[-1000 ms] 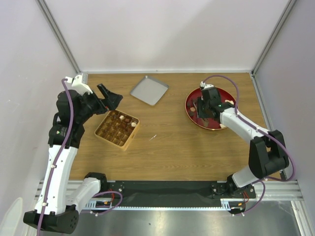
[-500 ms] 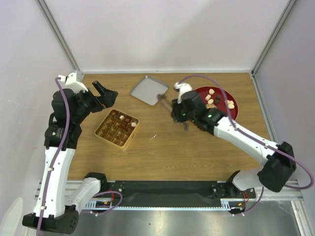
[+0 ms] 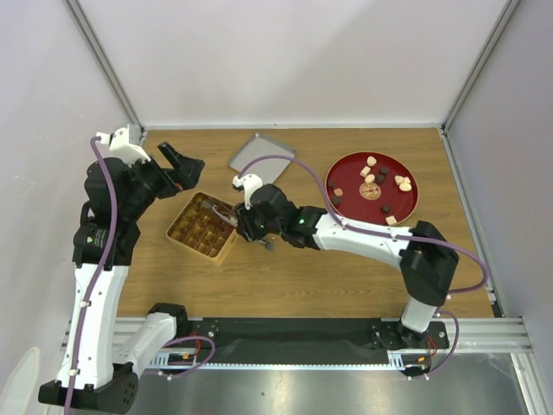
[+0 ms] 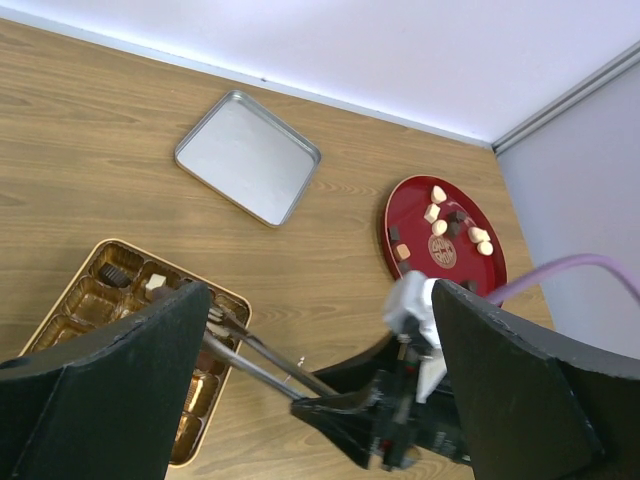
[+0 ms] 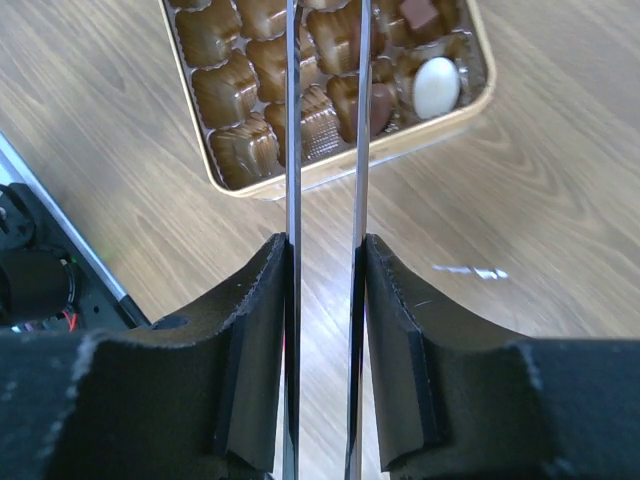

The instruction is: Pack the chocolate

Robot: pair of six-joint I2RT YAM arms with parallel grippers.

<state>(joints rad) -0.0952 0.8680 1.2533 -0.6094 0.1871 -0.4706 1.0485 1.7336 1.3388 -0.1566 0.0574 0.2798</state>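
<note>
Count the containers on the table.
3. The box lies at the left, the grey tray behind it toward the back wall, and the red plate at the right. None seems hidden.

- Your tongs [image 5: 291,150] and right arm [image 3: 354,235] cross the box's [image 3: 192,249] right side.
- The left gripper [image 3: 183,164] hangs spread just beyond its far corner.
- Bare table [image 3: 302,277] lies nearside of that arm.
</note>
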